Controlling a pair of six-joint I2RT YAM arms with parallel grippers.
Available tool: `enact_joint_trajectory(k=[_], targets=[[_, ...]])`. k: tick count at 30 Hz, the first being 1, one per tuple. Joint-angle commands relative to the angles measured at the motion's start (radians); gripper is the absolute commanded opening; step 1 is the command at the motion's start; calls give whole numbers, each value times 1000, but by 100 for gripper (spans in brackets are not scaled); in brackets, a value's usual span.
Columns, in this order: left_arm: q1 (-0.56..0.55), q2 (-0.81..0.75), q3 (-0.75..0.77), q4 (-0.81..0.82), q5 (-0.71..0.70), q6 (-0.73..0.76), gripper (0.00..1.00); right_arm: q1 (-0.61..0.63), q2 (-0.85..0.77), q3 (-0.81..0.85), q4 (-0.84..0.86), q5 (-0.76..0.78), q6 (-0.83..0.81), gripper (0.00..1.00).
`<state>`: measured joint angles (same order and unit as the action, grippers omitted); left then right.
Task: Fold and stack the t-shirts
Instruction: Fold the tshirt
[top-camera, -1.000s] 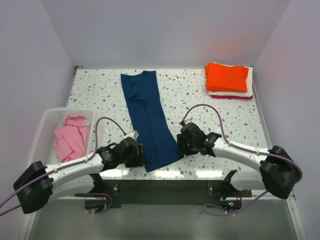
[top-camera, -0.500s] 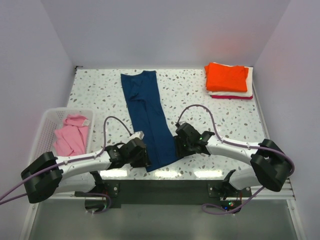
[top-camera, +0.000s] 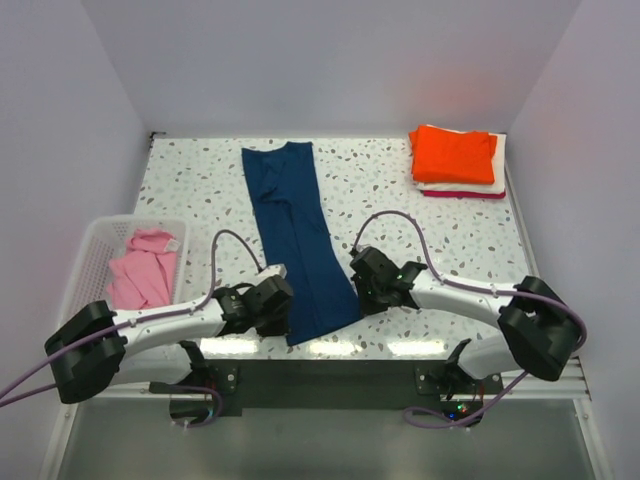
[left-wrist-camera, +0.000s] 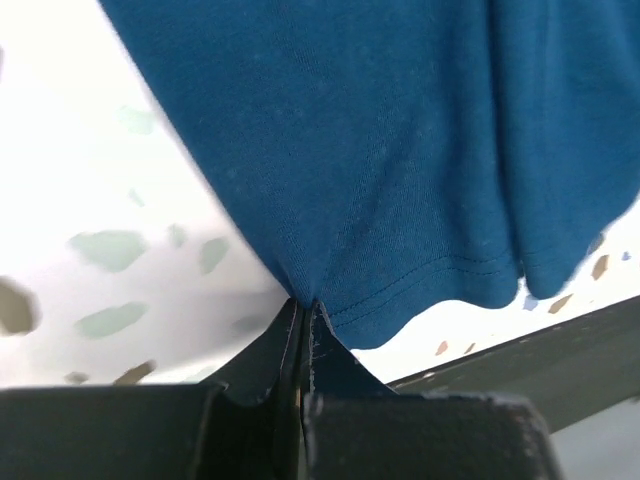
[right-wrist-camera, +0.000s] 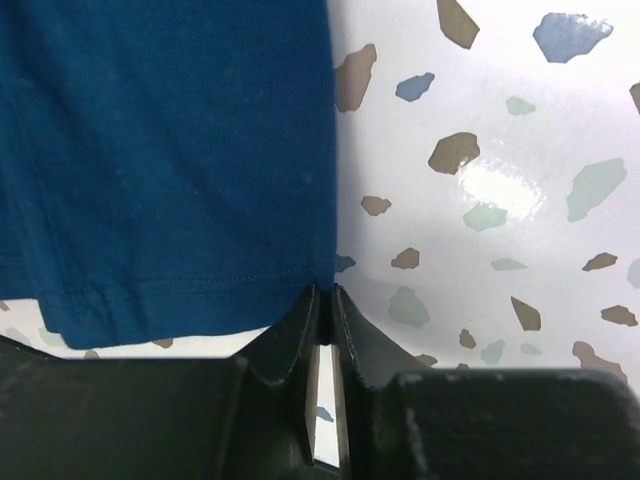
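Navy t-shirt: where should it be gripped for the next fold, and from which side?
The near hem corners, approached low from the near side. The navy t-shirt lies flat as a long strip with its hem nearest; the left end effector and right end effector pinch there.

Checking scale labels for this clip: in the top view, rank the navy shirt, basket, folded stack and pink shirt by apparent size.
1. navy shirt and basket, too close to separate.
2. folded stack.
3. pink shirt, only slightly smaller than the stack.
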<state>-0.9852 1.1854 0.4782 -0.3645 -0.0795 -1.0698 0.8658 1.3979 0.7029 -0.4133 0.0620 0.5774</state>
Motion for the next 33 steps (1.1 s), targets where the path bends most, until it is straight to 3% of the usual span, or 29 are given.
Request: enact_joint_trajectory(k=[1,9,14,22,26,29,30,31,33], targets=[[-9,-58,45,-177,-52,40,0,6,-69,27,-61,21,-4,10],[-3,-156,80,-358,-62,60,0,7,-197,-20,-105,-47,56,7],[-3,-205,85,-398,-34,65,0,24,-231,-97,-44,-134,113,7],[-3,-231,46,-398,14,87,0,234,-155,-154,145,-120,291,7],[-3,-233,42,-416,37,102,0,265,-134,-163,165,-96,323,14],[-3,-244,54,-455,38,94,25,266,-155,-164,151,-90,325,31],[-3,-250,60,-483,34,90,40,266,-168,-160,128,-85,320,36],[-3,-265,69,-500,27,79,46,266,-181,-157,111,-77,317,42],[-3,-291,95,-542,20,67,50,266,-227,-141,53,-45,314,45]])
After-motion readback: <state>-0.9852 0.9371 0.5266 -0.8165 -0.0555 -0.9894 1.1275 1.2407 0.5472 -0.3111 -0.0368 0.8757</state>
